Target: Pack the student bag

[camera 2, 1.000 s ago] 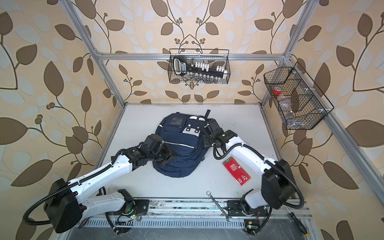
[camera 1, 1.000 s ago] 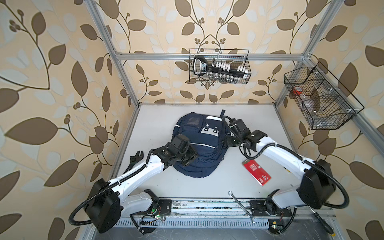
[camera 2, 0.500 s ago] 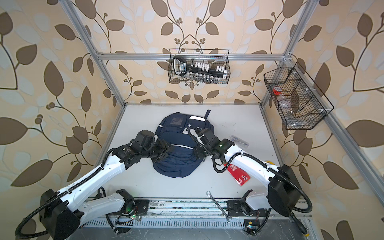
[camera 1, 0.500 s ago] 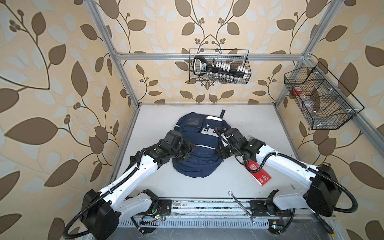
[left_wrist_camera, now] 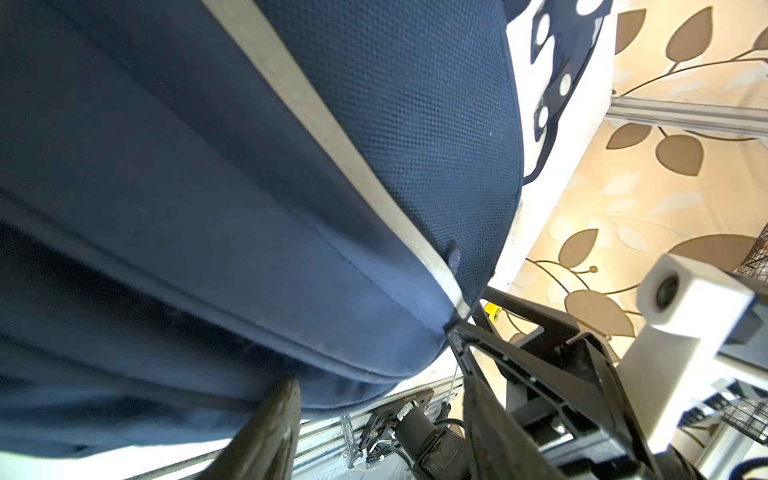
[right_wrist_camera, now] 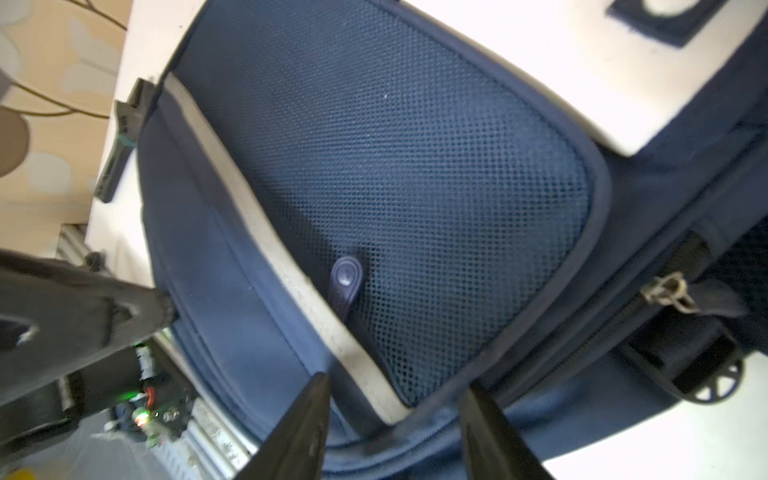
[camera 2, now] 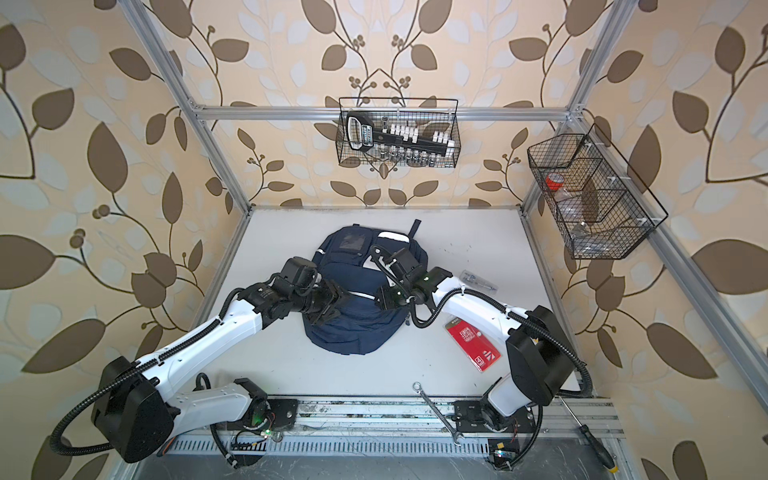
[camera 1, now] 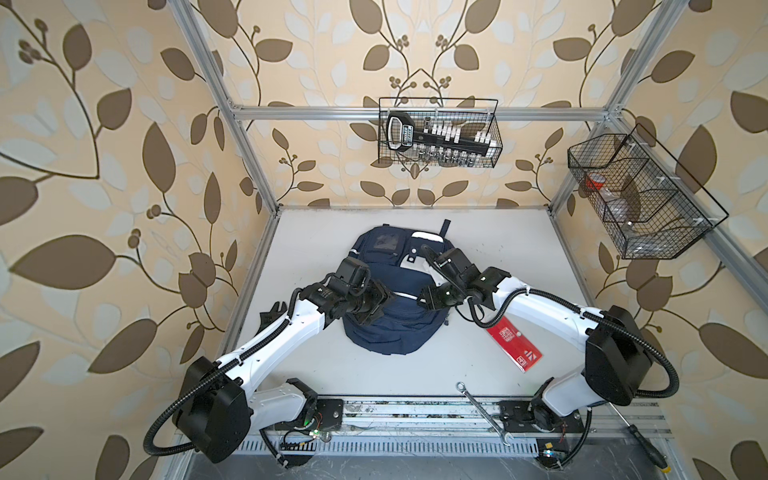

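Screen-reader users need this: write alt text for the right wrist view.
Close-up of the student bag: a navy mesh panel edged by a white stripe, with a small dark zip pull on the mesh. The right gripper holds its two dark fingers apart in front of the bag's edge. A black wrench lies on the white table beyond.

White arms, black joints, ribbed black cables

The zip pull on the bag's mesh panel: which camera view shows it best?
The right wrist view: the zip pull lies near the middle, large, on the mesh of the student bag. The left wrist view shows it small, beside the pale stripe. In both top views it cannot be made out.
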Controlling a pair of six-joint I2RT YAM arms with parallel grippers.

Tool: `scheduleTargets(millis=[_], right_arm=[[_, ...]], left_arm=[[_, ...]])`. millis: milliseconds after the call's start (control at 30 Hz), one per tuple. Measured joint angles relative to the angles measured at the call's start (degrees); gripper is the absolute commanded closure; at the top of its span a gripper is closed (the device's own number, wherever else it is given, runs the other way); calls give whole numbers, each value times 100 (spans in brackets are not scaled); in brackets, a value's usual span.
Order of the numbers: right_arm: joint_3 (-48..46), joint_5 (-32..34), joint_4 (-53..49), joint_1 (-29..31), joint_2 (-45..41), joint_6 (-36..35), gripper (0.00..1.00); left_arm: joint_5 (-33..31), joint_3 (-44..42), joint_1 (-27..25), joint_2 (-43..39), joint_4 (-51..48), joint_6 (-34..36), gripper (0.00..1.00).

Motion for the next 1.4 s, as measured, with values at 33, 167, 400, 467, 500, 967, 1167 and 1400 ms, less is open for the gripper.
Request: scheduleTargets(millis=[33, 167, 400, 467, 500, 967, 1167, 1400], right_arm=[[7, -107, 44, 0, 0, 151, 74], [79, -549, 179, 7, 0, 723, 96], [330, -1067, 474, -197, -22, 1340, 100], [337, -1163, 570, -291, -44, 1447, 100], [337, -1187, 588, -328, -55, 1486, 100], [-120, -205, 33, -348, -1209, 505, 35], [-949, -389, 693, -350, -1727, -323, 37], [-966, -1541, 1526, -728, -1104, -1078, 37]], left_arm=[[0, 0, 0, 26, 0, -9, 37], [-15, 0, 0, 59, 17, -44, 36], [-50, 0, 0, 422, 118, -133, 38], [-66, 0, 0, 516, 133, -153, 42], [-76, 0, 0, 553, 129, -162, 45], [-212, 640, 249, 1097, -28, 0, 100], [-256, 1340, 426, 1104, -595, 450, 100], [-22, 1679, 601, 1102, -964, 706, 100]])
